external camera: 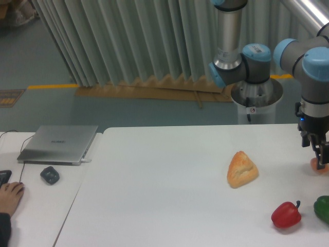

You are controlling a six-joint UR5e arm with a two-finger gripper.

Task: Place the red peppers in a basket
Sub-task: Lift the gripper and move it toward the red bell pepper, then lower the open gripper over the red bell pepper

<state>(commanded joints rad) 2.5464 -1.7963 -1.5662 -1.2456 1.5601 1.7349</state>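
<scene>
Laptop lid reads "HUAWEI" — red pepper point(286, 215) beside green pepper point(323, 208).

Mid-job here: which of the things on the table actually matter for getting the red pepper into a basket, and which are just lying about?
For the job:
- red pepper, near the table's front right
- gripper, at the right edge, away from the pepper; jaw state unclear
- no basket is in view

Lying about:
- bread roll
- green pepper
- orange ball by the gripper
- laptop
- mouse
- person's hand
</scene>
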